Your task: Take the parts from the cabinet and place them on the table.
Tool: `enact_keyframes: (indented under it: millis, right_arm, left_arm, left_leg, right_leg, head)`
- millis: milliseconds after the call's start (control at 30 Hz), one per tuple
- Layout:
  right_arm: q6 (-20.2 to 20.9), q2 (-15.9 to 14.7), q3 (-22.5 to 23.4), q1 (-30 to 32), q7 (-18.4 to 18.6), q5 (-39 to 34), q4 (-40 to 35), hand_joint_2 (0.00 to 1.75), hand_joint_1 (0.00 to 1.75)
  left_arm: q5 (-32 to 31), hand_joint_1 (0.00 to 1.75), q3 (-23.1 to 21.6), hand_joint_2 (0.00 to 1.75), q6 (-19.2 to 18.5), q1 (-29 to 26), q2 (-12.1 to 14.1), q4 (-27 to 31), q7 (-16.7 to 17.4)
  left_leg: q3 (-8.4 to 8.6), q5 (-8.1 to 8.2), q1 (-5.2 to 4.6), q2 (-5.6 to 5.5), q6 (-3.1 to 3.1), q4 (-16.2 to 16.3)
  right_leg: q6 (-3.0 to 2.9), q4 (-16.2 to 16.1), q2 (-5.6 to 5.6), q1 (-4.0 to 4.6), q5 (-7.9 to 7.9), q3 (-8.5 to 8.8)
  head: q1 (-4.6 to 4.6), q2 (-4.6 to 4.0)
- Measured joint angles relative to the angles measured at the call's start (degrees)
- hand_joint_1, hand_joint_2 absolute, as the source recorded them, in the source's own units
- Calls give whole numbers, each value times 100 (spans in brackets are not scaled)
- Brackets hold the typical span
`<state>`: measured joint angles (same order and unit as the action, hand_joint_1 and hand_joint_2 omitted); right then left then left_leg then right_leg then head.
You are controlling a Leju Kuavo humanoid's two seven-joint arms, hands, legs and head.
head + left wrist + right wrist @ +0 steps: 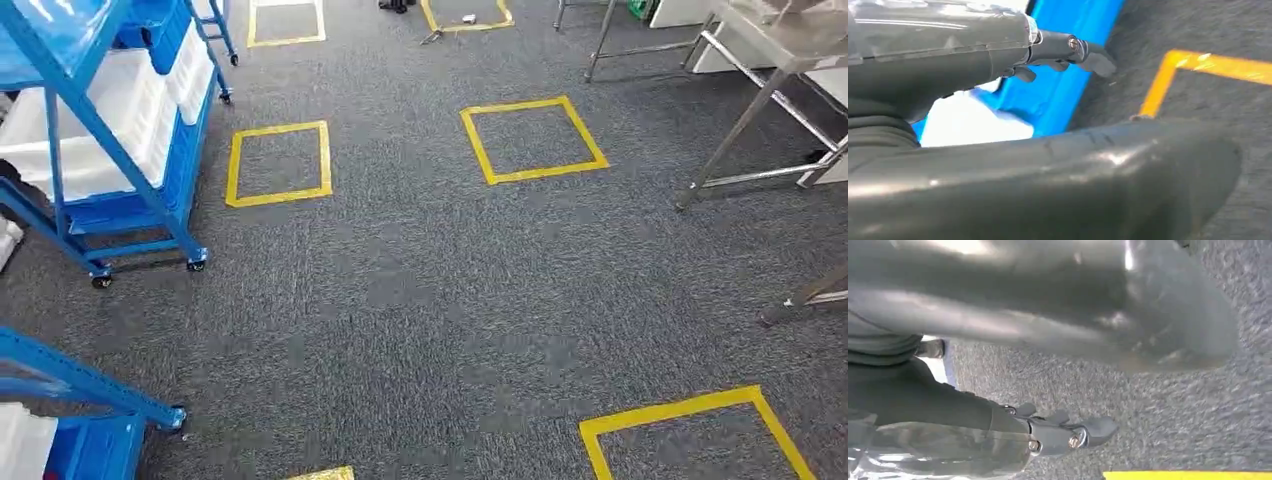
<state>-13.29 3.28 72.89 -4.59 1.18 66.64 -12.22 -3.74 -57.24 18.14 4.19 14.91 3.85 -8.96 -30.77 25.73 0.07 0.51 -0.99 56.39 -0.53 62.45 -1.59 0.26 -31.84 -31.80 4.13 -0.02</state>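
Parts bound for the table are not to be made out at this moment; if they wait anywhere, it is presumably in the white bins (pixel 110 120) of the blue wheeled cabinet (pixel 130 150) standing at the far left of the grey carpet (pixel 420 300). A second blue rack (pixel 80 400) juts in at the near left, and the steel legs of the table (pixel 760 110) rise at the far right — cabinet and table well apart, with yellow tape squares (pixel 533 140) marking the floor between them.

Both arms hang low. The left hand (pixel 998 60), seen from its wrist camera, has its fingers (pixel 1093 57) stretched out and apart, grasping nothing, with blue shelving and a white bin just beyond them and a corner of yellow tape on the carpet alongside. The right hand (pixel 1023 435) is likewise released, its fingers (pixel 1098 427) extended over bare carpet, holding nothing.

The relation that matters is plain enough — the cabinet lies to the robot's left, so the left hand is the nearer of the two, while the table sits off to the right. Judged from these views, no part has yet been taken, and the robot would need to turn toward the cabinet before any reach.
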Motion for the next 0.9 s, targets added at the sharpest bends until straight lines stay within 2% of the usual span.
enact_keyframes:
  millis: [33, 67, 100, 133, 167, 200, 233, 267, 300, 333, 400, 433, 467, 500, 533, 567, 600, 633, 667, 733, 767, 800, 900]
  right_arm:
    - [-9, 15, -2, 13, -22, 0, 0, 0, 0]
    - [-11, 39, -2, 22, -28, 13, 7, 0, 0]
    - [-6, 52, -9, 24, -33, 39, 9, 0, 0]
    - [0, 61, -15, 24, -33, 57, 11, 0, 0]
    - [22, 61, -22, 24, -33, 74, 11, 0, 0]
    - [50, 59, -24, 25, -33, 83, 9, 0, 0]
    - [63, 59, -28, 26, -33, 83, 9, 0, 0]
    - [79, 59, -31, 34, -33, 83, 9, 0, 0]
    - [92, 61, -31, 34, -33, 85, 11, 0, 0]
    - [96, 61, -35, 25, -33, 85, 11, 0, 0]
    - [116, 61, -39, 20, -4, 39, 11, 0, 0]
    - [133, 61, -39, 16, 40, 0, 11, 0, 0]
    - [136, 63, -37, 18, 116, -37, 11, 0, 0]
    - [133, 63, -35, 34, 144, -54, 11, 0, 0]
    - [129, 63, -33, 62, 173, -70, 11, 0, 0]
    - [131, 63, -31, 80, 173, -77, 11, 0, 0]
    - [136, 63, -31, 86, 173, -74, 11, 0, 0]
    - [155, 63, -31, 86, 158, -52, 11, 0, 0]
    - [179, 74, -31, 82, 136, -13, 11, 0, 0]
    - [249, 87, -39, 69, 61, 35, 11, 0, 0]
    - [256, 94, -48, 63, 55, 48, 11, 0, 0]
    - [258, 114, -55, 65, 50, 55, 17, 0, 0]
    - [265, 122, -63, 17, 26, 87, 17, 0, 0]
  left_arm:
    - [0, 0, 0, 0, 2, 32, 9, 0, 20]
    - [0, 0, 0, 0, 7, 51, 18, 0, 26]
    - [0, 0, 0, 0, 15, 52, 18, 0, 33]
    - [-2, 0, 0, 0, 17, 42, 18, 0, 30]
    - [0, 0, 0, 0, 17, 32, 18, 0, 5]
    - [0, 0, 0, 0, 17, 31, 18, 0, -39]
    - [0, 0, 0, 0, 19, 34, 18, 0, -76]
    - [0, 0, 0, 0, 20, 33, 18, 0, -94]
    - [0, 0, 0, 0, 24, 35, 20, 0, -107]
    - [0, 0, -2, 0, 24, 33, 15, 0, -131]
    - [2, 0, -11, 0, -31, 12, 15, 0, -208]
    - [0, 0, -26, 0, -68, 3, 20, 0, -260]
    - [0, 0, -50, 0, -94, -9, 15, 0, -309]
    - [-9, 0, -78, 0, -103, 12, 15, 0, -317]
    - [-2, 0, -116, 0, -101, 53, 18, 0, -313]
    - [-4, 0, -144, 0, -94, 83, 18, 0, -304]
    - [-4, 0, -153, 0, -79, 89, 18, 0, -280]
    - [-4, 0, -155, 0, -63, 75, 18, 0, -245]
    - [-4, 0, -155, 0, -57, 55, 22, 0, -236]
    - [-4, 0, -155, 0, -44, 35, 68, 0, -221]
    - [-4, 0, -155, 0, -42, 37, 89, 0, -225]
    - [-4, 0, -155, 0, -39, 52, 114, 0, -232]
    - [-2, 0, -155, 0, -11, 12, 147, -4, -243]
  left_leg:
    - [-23, -9, 1, -66, -14, 1]
    - [-38, -16, -1, -134, -15, 3]
    - [-47, -20, 0, -210, -11, 11]
    - [-49, -20, 7, -275, -6, 20]
    - [-46, -19, 18, -351, 10, 32]
    - [-45, -14, 35, -428, 31, 54]
    - [-45, 1, 55, -503, 62, 84]
    - [-62, 21, 68, -568, 102, 120]
    - [-112, 37, 48, -624, 164, 165]
    - [-129, 21, 53, -671, 204, 151]
    - [-160, -13, 89, -753, 285, 113]
    - [-166, -15, 94, -809, 328, 115]
    - [-196, 69, 97, -559, 330, 237]
    - [-326, 257, 85, -331, 330, 496]
    - [-534, 514, 86, -201, 343, 938]
    - [-750, 735, 86, -145, 354, 1408]
    - [-938, 888, 86, -123, 357, 1831]
    - [-1001, 886, 86, -111, 354, 1997]
    - [-907, 755, 83, -106, 335, 1850]
    - [-400, 300, 51, -20, 270, 932]
    - [-121, 116, 17, 176, 216, 437]
    - [-19, 174, -59, 441, 158, 177]
    - [-65, 128, -99, 235, 108, 163]
  right_leg:
    - [22, 481, 108, -31, -257, -234]
    - [41, 934, 136, -52, -445, -457]
    - [62, 1284, 145, -66, -535, -636]
    - [81, 1353, 145, -84, -472, -686]
    - [100, 1152, 148, -110, -276, -600]
    - [119, 720, 168, -138, -2, -405]
    - [138, 173, 247, -169, 278, -149]
    - [149, -247, 465, -212, 357, 34]
    - [138, -297, 578, -173, 302, 59]
    - [76, -281, 485, -175, 322, 35]
    - [-10, -282, 392, -118, 327, 36]
    - [-65, -323, 331, -143, 355, 41]
    - [-121, -345, 242, -149, 373, 48]
    - [-161, -349, 192, -136, 370, 40]
    - [-178, -349, 108, -111, 363, 35]
    - [-189, -349, 20, -90, 357, 31]
    - [-199, -346, -58, -68, 351, 23]
    - [-206, -346, -130, -51, 346, 22]
    - [-213, -345, -193, -37, 341, 27]
    - [-216, -345, -322, -17, 325, 66]
    - [-204, -345, -379, -11, 313, 88]
    - [-176, -332, -446, 22, 295, 99]
    - [-98, -345, -604, -10, 291, 114]
  head:
    - [2, 0]
    - [2, 0]
    - [2, 0]
    - [2, 0]
    - [2, 0]
    - [2, 0]
    - [2, 0]
    - [2, 0]
    - [0, 0]
    - [4, 0]
    - [2, 0]
    - [2, 0]
    - [4, 0]
    - [4, 0]
    - [4, 0]
    - [4, 0]
    - [4, 0]
    - [4, 0]
    - [4, 0]
    - [4, 0]
    - [4, 0]
    - [2, 0]
    - [4, 0]
